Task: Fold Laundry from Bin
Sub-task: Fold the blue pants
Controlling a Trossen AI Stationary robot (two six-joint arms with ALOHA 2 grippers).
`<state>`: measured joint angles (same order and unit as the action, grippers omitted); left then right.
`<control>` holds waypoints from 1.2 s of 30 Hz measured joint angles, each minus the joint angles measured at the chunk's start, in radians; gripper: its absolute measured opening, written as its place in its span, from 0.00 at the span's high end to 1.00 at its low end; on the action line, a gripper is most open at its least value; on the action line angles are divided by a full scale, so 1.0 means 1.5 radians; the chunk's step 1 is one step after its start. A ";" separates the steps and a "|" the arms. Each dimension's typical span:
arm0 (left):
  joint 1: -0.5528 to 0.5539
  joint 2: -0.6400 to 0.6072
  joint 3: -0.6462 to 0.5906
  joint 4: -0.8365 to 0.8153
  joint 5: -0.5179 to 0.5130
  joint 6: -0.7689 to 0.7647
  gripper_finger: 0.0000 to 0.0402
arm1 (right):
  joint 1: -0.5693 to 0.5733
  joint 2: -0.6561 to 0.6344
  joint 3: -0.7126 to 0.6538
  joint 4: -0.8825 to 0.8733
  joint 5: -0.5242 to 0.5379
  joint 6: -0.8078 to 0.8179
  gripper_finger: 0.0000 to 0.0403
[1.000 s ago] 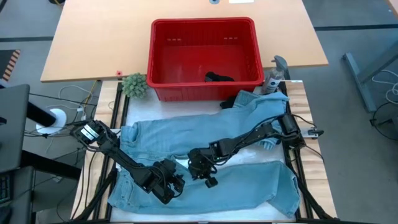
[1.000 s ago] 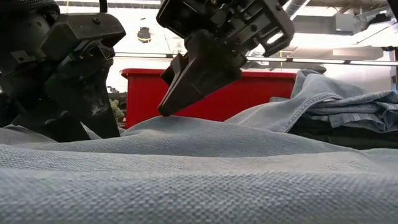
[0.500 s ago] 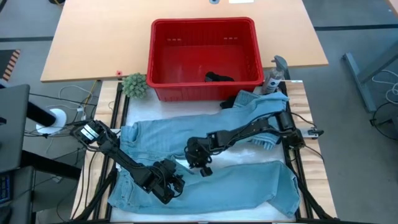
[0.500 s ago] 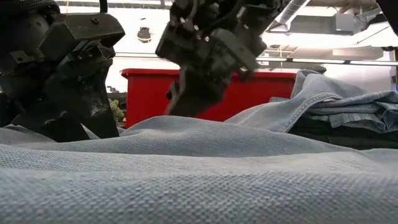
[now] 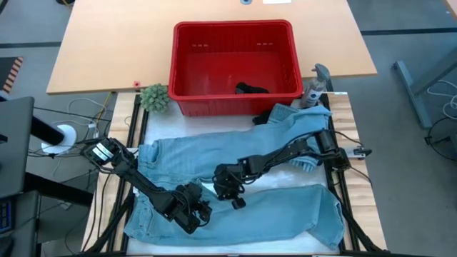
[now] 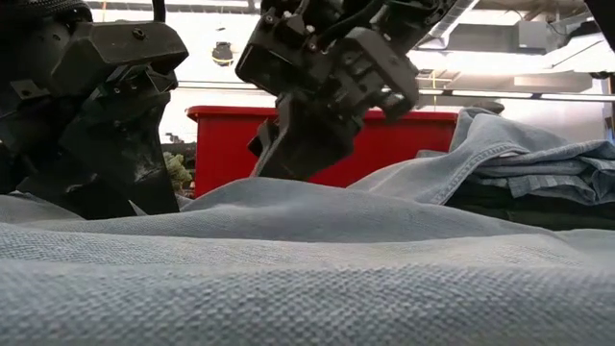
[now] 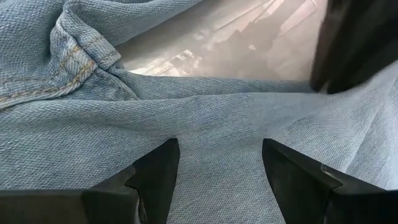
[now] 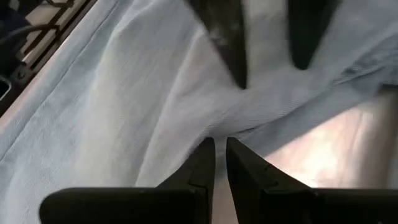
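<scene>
**Both arms down on the spread jeans, bin at the far edge**

A pair of light blue jeans (image 5: pixel 235 182) lies spread across the near half of the tabletop (image 5: pixel 93 64), its two legs running from the left side toward the right, with a pale gap between them. Both arms reach in over this garment.

The left end effector (image 5: pixel 194 212) sits low on the nearer leg, close to the near edge and left of the middle. In the left wrist view its two dark fingers (image 7: pixel 155 174) stand well apart, with flat denim lying between them and nothing gripped.

The right end effector (image 5: pixel 230 191) comes in from the right side and is down at the gap between the legs, just beside the left one. In the right wrist view its fingers (image 8: pixel 202 165) are drawn nearly together, only a thin slit between them, tips at a fold of the denim; whether any cloth is pinched there cannot be told. The low view shows both hanging right over the raised denim.

The red bin (image 5: pixel 235 68) stands toward the far edge, at the middle, behind the jeans. A small dark garment (image 5: pixel 251 89) lies on its floor near the front right corner. More denim is heaped in a pile (image 5: pixel 300 118) by the right side, just in front of the bin. A small green plant (image 5: pixel 154 97) stands beside the bin's front left corner.
</scene>
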<state>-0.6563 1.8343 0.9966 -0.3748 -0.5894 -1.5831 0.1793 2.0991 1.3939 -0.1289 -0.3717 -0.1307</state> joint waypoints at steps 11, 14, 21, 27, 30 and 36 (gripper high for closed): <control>0.000 0.000 0.000 -0.001 0.000 -0.008 0.44 | 0.007 0.000 -0.025 -0.010 0.040 -0.024 0.83; 0.000 0.000 0.000 -0.001 0.000 -0.008 0.44 | -0.007 0.000 -0.025 -0.025 0.067 -0.025 0.83; 0.000 0.000 0.000 -0.001 0.000 -0.023 0.44 | -0.053 -0.001 -0.025 -0.056 0.130 -0.025 0.83; 0.000 0.000 0.000 0.000 0.001 -0.023 0.44 | -0.081 -0.015 0.003 -0.102 0.070 -0.024 0.83; 0.000 0.000 0.000 0.000 -0.001 -0.017 0.44 | -0.069 -0.026 0.029 -0.091 0.065 -0.029 0.85; 0.003 0.000 0.000 0.001 -0.009 -0.017 0.44 | -0.016 -0.008 0.037 -0.058 0.057 -0.047 0.90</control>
<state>-0.6518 1.8343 0.9966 -0.3740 -0.6021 -1.6086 0.1547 2.0869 1.4493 -0.2152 -0.2855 -0.2017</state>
